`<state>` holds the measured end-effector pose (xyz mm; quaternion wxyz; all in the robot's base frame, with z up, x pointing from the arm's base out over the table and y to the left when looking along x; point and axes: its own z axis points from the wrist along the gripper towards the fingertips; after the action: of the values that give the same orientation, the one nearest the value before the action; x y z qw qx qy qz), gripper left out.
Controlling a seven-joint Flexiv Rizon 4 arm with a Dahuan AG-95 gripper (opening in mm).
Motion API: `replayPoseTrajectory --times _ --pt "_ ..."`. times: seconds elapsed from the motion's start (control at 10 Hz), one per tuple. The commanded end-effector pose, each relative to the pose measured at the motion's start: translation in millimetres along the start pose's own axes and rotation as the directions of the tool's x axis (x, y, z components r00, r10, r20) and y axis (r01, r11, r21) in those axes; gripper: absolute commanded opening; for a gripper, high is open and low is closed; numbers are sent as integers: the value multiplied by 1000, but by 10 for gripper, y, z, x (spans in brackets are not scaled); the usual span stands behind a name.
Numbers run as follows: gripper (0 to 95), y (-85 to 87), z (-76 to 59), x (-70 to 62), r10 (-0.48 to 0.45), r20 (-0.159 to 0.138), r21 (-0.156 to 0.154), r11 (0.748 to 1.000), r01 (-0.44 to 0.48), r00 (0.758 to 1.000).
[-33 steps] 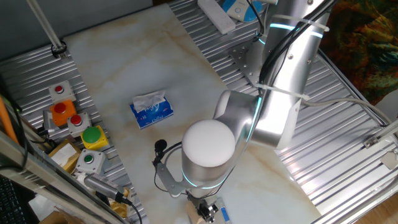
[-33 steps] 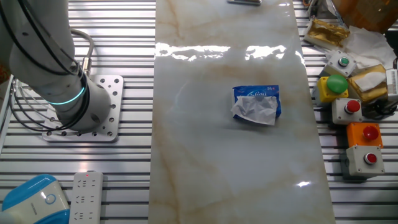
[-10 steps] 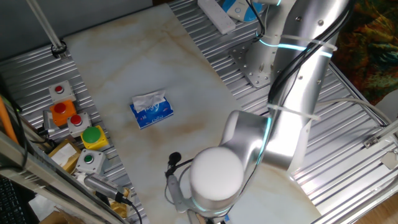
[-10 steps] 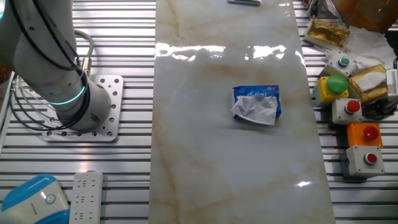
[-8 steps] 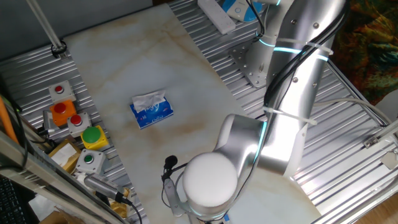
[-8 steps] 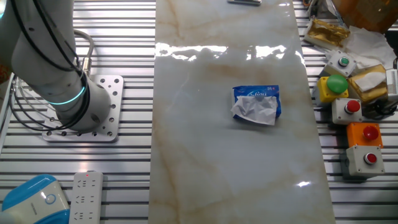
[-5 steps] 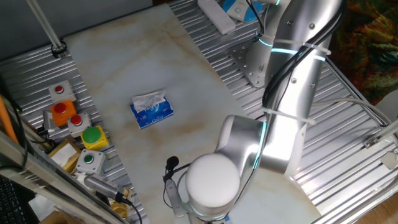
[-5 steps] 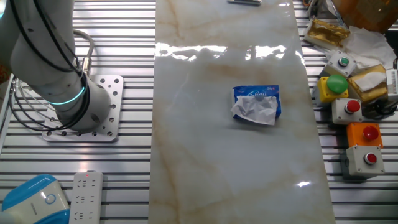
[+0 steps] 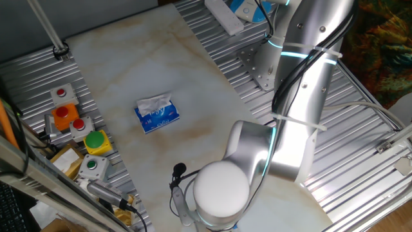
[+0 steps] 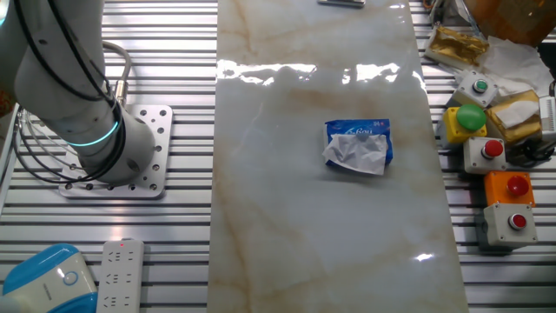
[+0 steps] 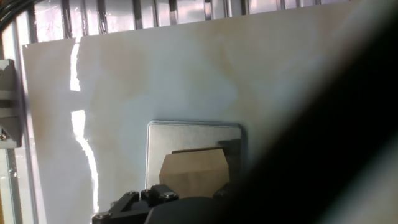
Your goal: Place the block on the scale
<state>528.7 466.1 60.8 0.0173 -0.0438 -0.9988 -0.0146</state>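
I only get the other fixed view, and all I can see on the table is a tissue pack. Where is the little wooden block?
Observer: The hand view shows the block in front of the grey scale.
Operator: Does it cover the whole scale?
Observer: No, grey shows above the block and on both sides.
Operator: Would the one fixed view show me that?
Observer: No, there the arm's round white joint hides that part of the table.

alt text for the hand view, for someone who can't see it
A tan wooden block sits over a flat grey scale on a pale marble table, seen from just above. A dark blur covers the right side, and the gripper's fingertips show along the bottom edge.
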Motion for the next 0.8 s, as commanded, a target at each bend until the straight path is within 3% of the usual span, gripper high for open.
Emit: replayPoseTrajectory --times 0.1,0.8 --pt "0 -5 23 2 -1 1 12 1000 1 1000" --pt "0 -15 8 -90 1 -4 15 1000 0 1000"
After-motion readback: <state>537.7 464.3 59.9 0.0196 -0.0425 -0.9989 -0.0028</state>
